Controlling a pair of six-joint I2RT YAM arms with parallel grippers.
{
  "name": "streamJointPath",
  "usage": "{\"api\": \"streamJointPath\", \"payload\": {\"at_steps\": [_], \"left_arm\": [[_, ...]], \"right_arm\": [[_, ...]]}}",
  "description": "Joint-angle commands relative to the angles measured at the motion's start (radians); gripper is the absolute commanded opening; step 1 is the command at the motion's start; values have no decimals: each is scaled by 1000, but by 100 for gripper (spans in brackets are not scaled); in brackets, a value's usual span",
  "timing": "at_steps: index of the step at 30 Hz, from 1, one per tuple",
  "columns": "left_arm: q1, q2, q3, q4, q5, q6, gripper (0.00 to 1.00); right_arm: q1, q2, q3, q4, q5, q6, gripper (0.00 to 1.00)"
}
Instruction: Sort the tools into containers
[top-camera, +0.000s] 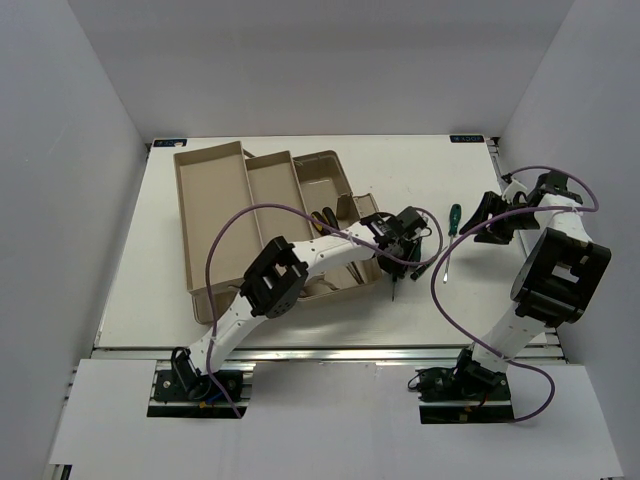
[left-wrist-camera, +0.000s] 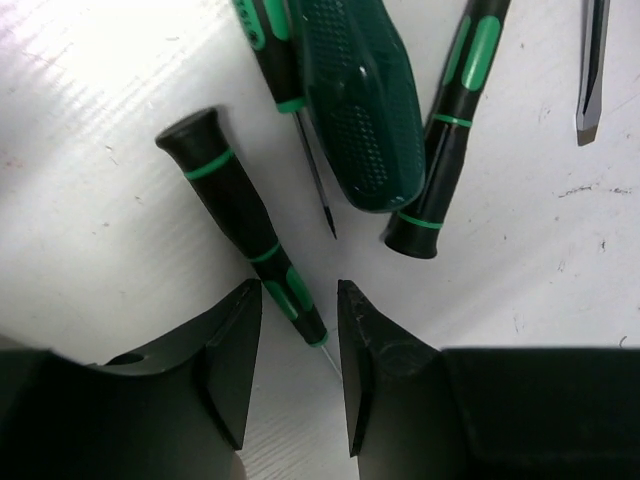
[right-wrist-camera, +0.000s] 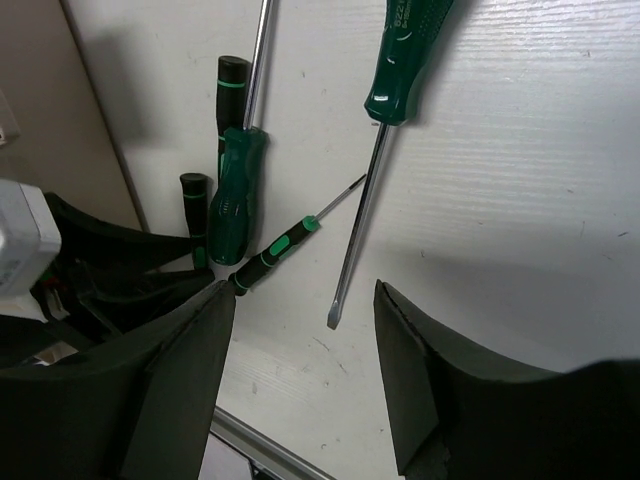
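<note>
The job is only partly done. A few dark tools (top-camera: 322, 217) seem to lie in 1 tray of the beige toolbox (top-camera: 212, 158), but they are too small to be sure. 5 green screwdrivers lie on the table (top-camera: 150, 300), just beside the box.

The left gripper (left-wrist-camera: 300, 300) is low over a small black and green screwdriver (left-wrist-camera: 245, 215). Its jaws are partly open, 1 on each side of the thin end, and hold nothing yet. The right gripper (right-wrist-camera: 305, 300) is partly open and empty, above the tip of a long screwdriver (right-wrist-camera: 400, 60).

The table is white and a bit scratched. Plain pale walls (top-camera: 60, 150) stand around it.
</note>
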Motion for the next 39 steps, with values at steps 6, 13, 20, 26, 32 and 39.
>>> {"api": "streamJointPath", "payload": {"at_steps": [6,13,20,26,32,39], "left_arm": [[-28,28,17,-94,-176,-14,41],[-28,70,-14,-120,-231,-23,22],[-28,-24,-9,-7,-159,3,0],[-28,-117,49,-6,-182,3,0],[-25,-171,96,-11,-216,-25,0],[15,-211,184,-10,-194,-72,0]], "right_arm": [[-4,-15,36,1,-46,7,68],[44,-46,39,-38,-89,-68,86],[75,-81,61,-207,-336,-405,89],[78,-88,93,-303,-394,-611,84],[78,-104,102,-280,-361,-627,51],[79,-111,156,-361,-364,-841,38]]}}
